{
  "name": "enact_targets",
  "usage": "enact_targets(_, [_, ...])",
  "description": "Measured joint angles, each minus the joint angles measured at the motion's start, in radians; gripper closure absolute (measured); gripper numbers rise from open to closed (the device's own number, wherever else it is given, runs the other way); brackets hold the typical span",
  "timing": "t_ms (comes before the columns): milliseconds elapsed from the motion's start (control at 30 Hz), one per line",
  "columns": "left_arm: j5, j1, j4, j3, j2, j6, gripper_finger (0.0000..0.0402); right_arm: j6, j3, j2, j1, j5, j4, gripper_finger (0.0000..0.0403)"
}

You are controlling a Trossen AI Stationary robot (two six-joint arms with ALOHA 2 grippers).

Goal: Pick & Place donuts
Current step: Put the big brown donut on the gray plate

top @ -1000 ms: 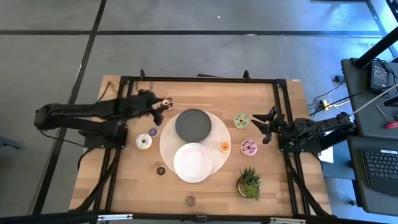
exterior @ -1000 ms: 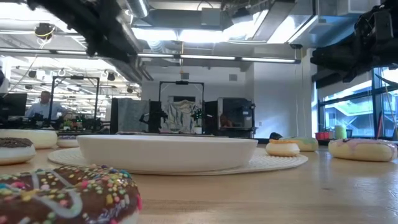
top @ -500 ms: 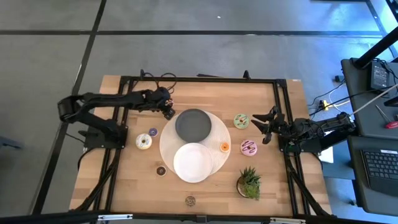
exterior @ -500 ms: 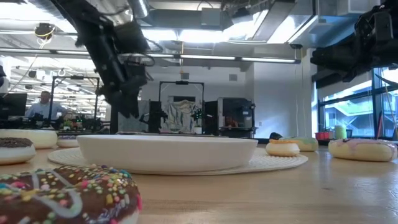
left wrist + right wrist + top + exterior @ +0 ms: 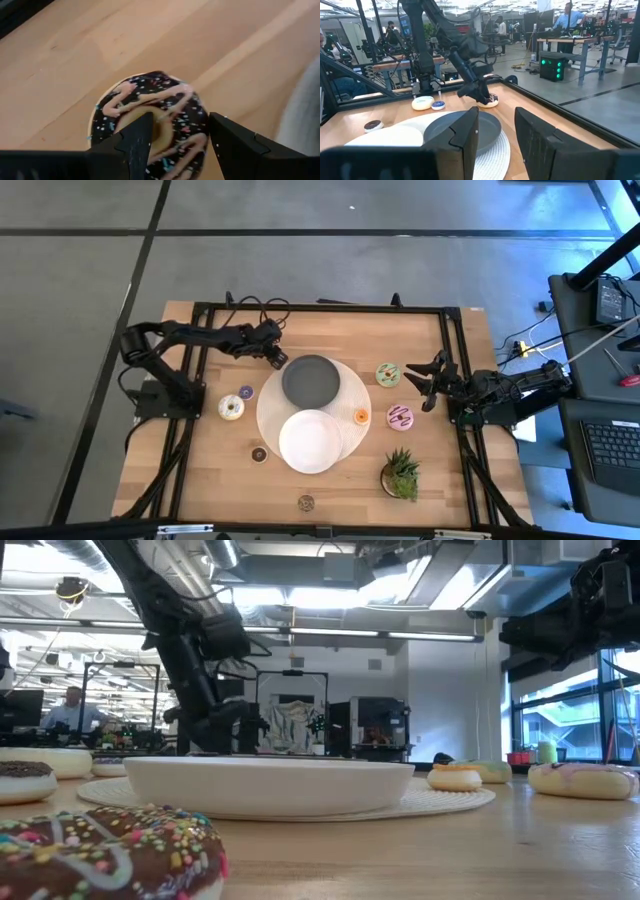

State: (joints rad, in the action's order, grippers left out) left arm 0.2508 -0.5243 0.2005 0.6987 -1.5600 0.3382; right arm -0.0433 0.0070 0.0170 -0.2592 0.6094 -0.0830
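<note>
The brown iced donut with pink stripes (image 5: 150, 90) lies flat on the table at the far left, just beside the dark grey plate (image 5: 310, 380). My left gripper (image 5: 274, 356) is over it, open, pointing down. One finger (image 5: 142, 135) stands at the donut's hole and the other (image 5: 235, 145) outside its rim. My right gripper (image 5: 428, 380) hovers open at the table's right edge, next to the green donut (image 5: 388, 374) and the pink donut (image 5: 401, 417). The white donut (image 5: 231, 407) and the purple mini (image 5: 246, 392) lie on the left. My left gripper comes at the brown donut from above, pointing down, its two fingers on either side of one part of the ring (image 5: 192, 112). The donut lies flat on the table. I cannot tell whether either finger touches it.
A white plate (image 5: 310, 442) and the dark grey plate sit on a round white mat (image 5: 348, 395) mid-table, with the orange mini (image 5: 361, 416) on its right edge. A dark brown mini (image 5: 259, 453) lies near left. A small potted plant (image 5: 401, 475) stands near right.
My left arm has reached toward the table's right and come down, so its gripper now stands over the brown donut beside the dark grey plate. The donut has stayed where it was.
</note>
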Motion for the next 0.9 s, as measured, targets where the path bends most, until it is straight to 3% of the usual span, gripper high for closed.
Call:
enact_targets(200, [-0.044, -0.022, -0.003, 0.001, -0.016, 0.0, 0.0241, 0.004, 0.0, 0.0, 0.0, 0.0, 0.001, 0.0274])
enact_targets(600, [-0.051, -0.023, 0.002, 0.01, 0.009, -0.107, 0.0333, 0.026, 0.0, 0.0, 0.0, 0.001, 0.001, 0.0274])
enact_targets(767, [-0.141, -0.003, -0.004, 0.074, 0.069, -0.168, 0.0349, 0.026, 0.0, 0.0, 0.0, 0.001, 0.001, 0.0274])
enact_targets(900, [-0.245, 0.073, -0.058, 0.12, 0.097, -0.26, 0.0349, 0.026, 0.0, 0.0, 0.0, 0.001, 0.001, 0.0274])
